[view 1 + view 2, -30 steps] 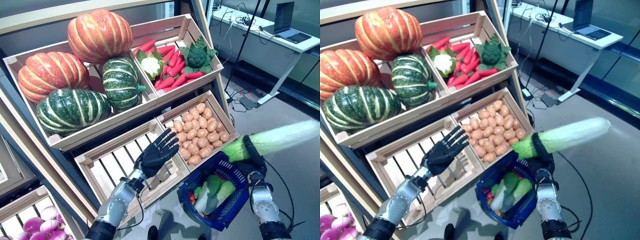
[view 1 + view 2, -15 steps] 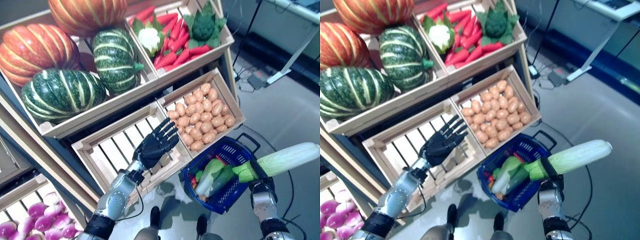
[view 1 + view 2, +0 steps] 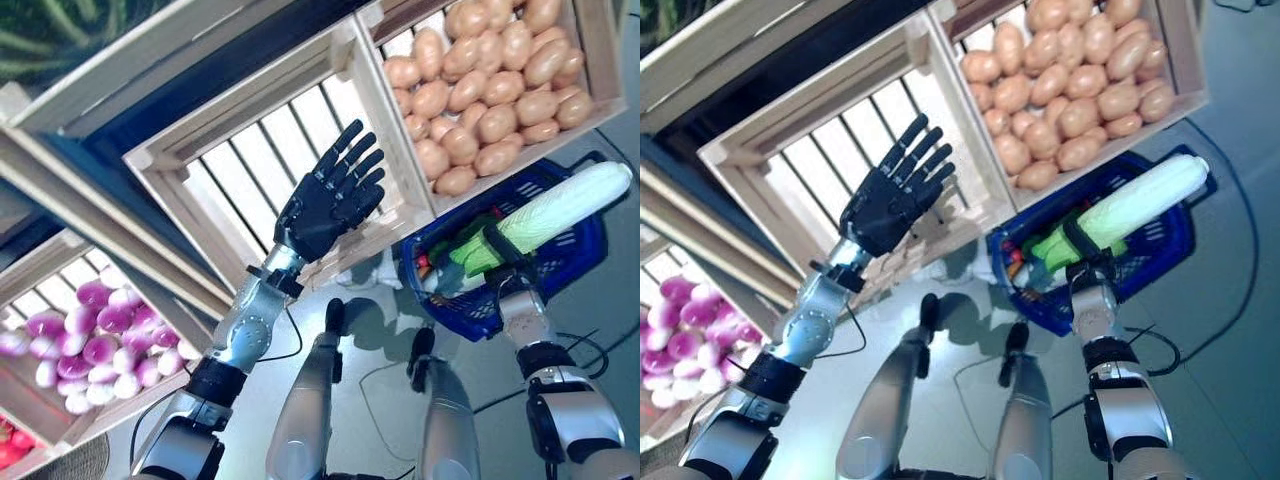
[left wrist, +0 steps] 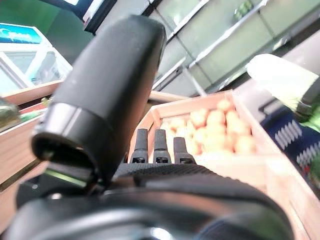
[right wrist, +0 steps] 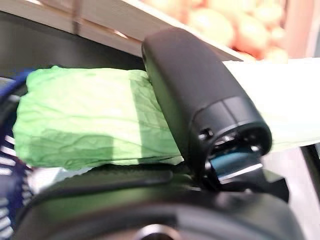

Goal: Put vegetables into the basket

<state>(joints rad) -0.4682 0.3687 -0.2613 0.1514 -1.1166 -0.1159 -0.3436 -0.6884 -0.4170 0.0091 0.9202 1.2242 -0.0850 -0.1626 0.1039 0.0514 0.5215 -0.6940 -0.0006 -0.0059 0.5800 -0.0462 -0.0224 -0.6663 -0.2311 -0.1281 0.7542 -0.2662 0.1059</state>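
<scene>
My right hand point(image 3: 503, 258) is shut on a long napa cabbage point(image 3: 565, 207), pale at one end and green at the other point(image 5: 85, 117). I hold it slanted just above the blue basket point(image 3: 580, 262), which stands on the floor and holds other green and white vegetables point(image 3: 450, 272). In the right wrist view my thumb point(image 5: 200, 100) curls over the cabbage. My left hand point(image 3: 330, 195) hangs open, fingers straight, in front of an empty slatted wooden crate point(image 3: 250, 170); it holds nothing.
A crate of potatoes point(image 3: 490, 85) sits on the shelf right above the basket. A lower crate at the left holds purple-and-white turnips point(image 3: 70, 345). Grey floor lies to the right of the basket.
The camera has tilted down, so the orange pumpkins and red peppers left the view. My right hand has brought the cabbage lower and closer over the basket. The left hand stays open by the empty crate.
</scene>
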